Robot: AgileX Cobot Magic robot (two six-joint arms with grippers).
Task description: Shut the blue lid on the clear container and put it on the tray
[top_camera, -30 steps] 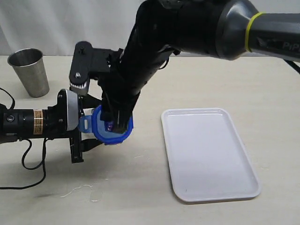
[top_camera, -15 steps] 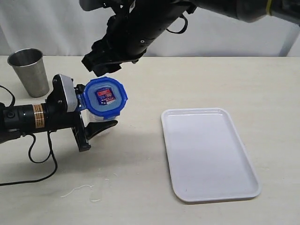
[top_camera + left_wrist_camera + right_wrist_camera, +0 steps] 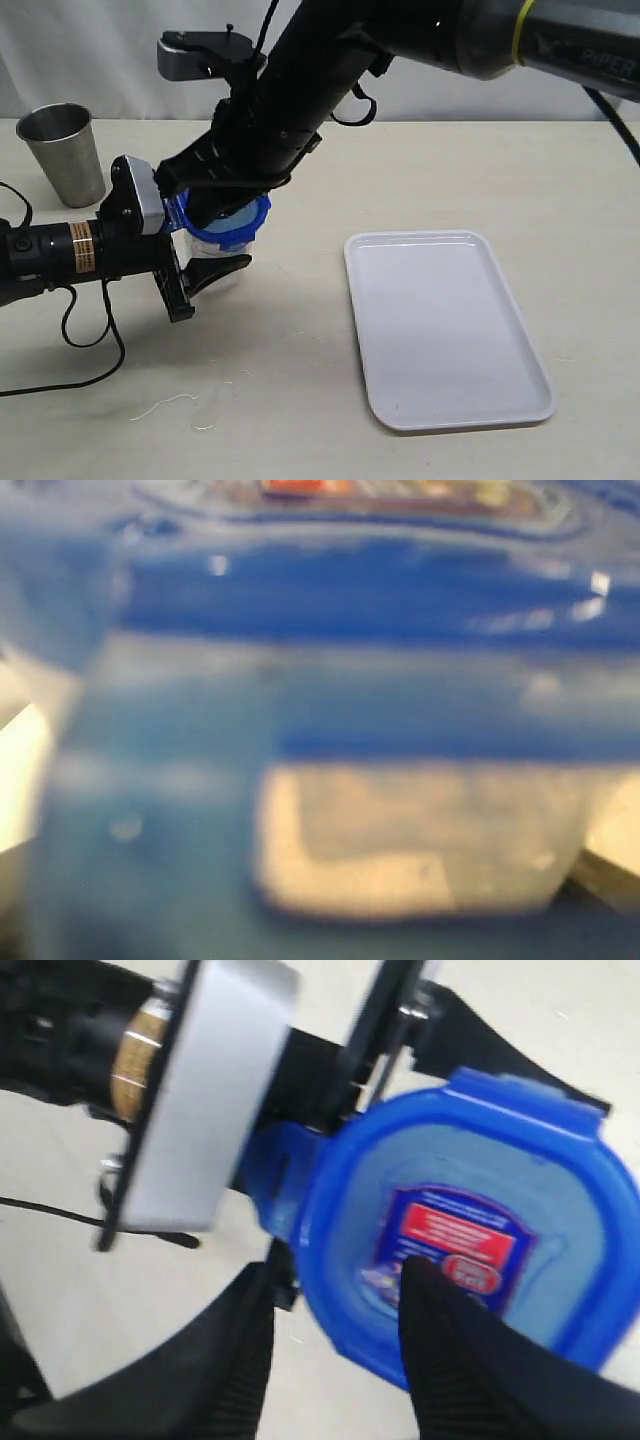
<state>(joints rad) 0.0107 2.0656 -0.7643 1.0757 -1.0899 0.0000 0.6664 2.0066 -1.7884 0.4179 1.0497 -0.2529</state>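
Observation:
The clear container [image 3: 208,250] is tilted but roughly upright in my left gripper [image 3: 222,250], which is shut on it just above the table at the left. The blue lid [image 3: 238,222] sits on the container's mouth, facing right and up. Up close in the left wrist view, the blue lid [image 3: 350,590] and the translucent container [image 3: 420,830] fill the frame as a blur. My right gripper [image 3: 340,1275] is open at the lid [image 3: 470,1240]: one finger crosses the sticker [image 3: 455,1235], the other hangs beside the rim. The white tray [image 3: 440,320] lies flat at the right, with nothing on it.
A metal cup [image 3: 63,150] stands at the back left. The left arm's black cable [image 3: 90,350] loops over the table in front of it. The right arm [image 3: 330,70] reaches across the middle from the upper right.
The right gripper pressed on the lid, lifted off it so the sticker face showed, and has come back down over the lid. The left gripper tilted the container slightly.

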